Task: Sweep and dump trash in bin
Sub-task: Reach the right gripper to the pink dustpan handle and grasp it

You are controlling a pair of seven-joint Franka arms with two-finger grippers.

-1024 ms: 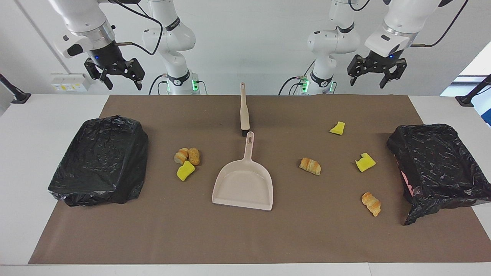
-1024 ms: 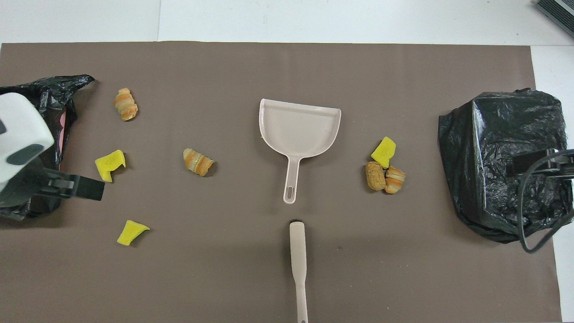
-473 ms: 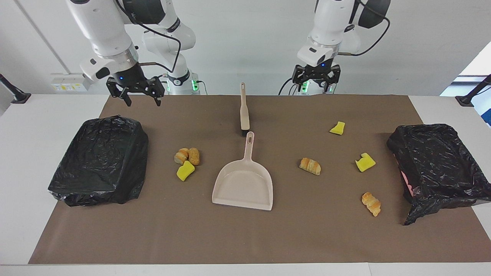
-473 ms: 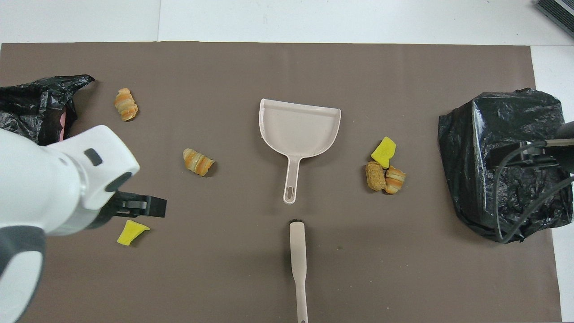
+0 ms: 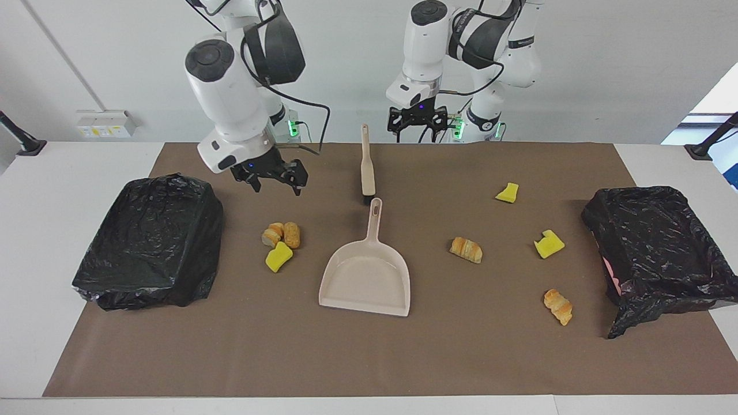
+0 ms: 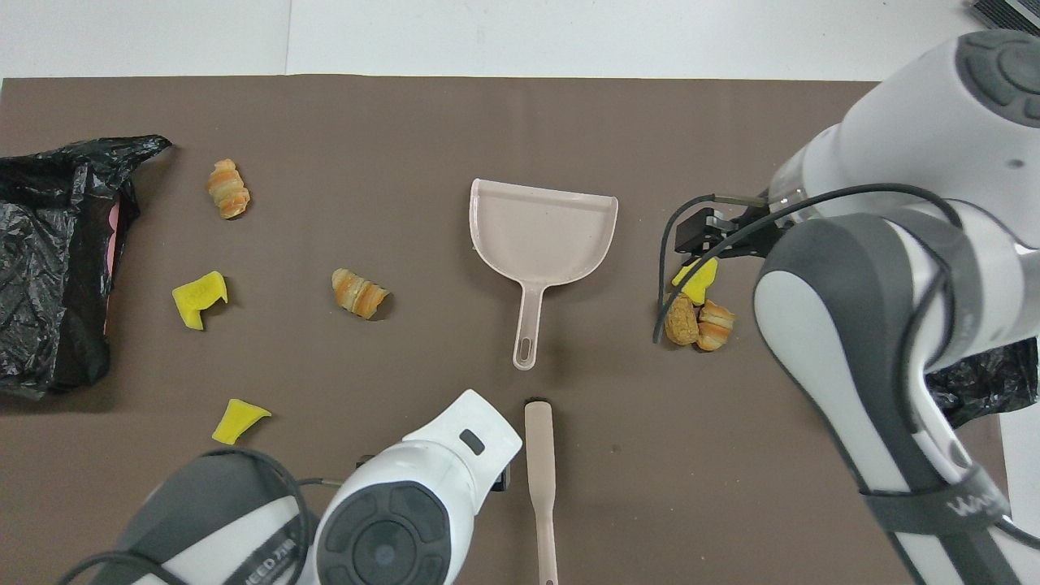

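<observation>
the brush (image 5: 367,164) lies at the counter's (image 5: 75,167) robot edge, at twelve o'clock of the dustpan (image 5: 366,276), head to handle, just apart. the left gripper (image 5: 416,122) hangs beside the brush, jaws spread, holding nothing. the right gripper (image 5: 271,174) hangs over the mat (image 5: 369,357) at eleven o'clock of a trash cluster (image 5: 281,240), jaws spread and empty too. the dustpan is empty. at its nine o'clock in the facing view sits that cluster of bread pieces and a yellow chunk; at two to four o'clock lie two yellow chunks (image 5: 549,244) and two bread pieces (image 5: 466,249), scattered. a black-bagged bin (image 5: 153,242) stands at each end of the counter, the other bin (image 5: 654,253) past the scattered pieces. nothing looks swept or dumped; by my reading the whole job remains.
</observation>
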